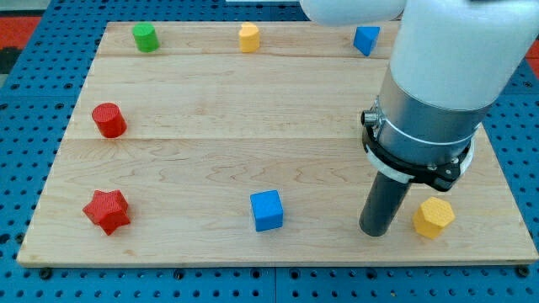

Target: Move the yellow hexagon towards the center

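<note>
Seven small blocks sit on the wooden board (253,126), which lies on a blue surface (25,101). The yellow hexagon (434,217) rests near the board's lower right corner, far from the middle. My tip (375,231) stands on the wood just to the view's left of that hexagon, close beside it; a narrow strip of wood seems to show between them, though I cannot be sure they are apart. I carry no fingers to open or close, only the dark rod under the grey and white arm (434,93). Along the view's top edge stand a green block (145,37), a second yellow block (248,37) and a blue block (366,39). At the left sit a red cylinder (109,119) and, below it, a red star (106,210). A blue cube (267,210) lies near the bottom edge, well left of my tip.
</note>
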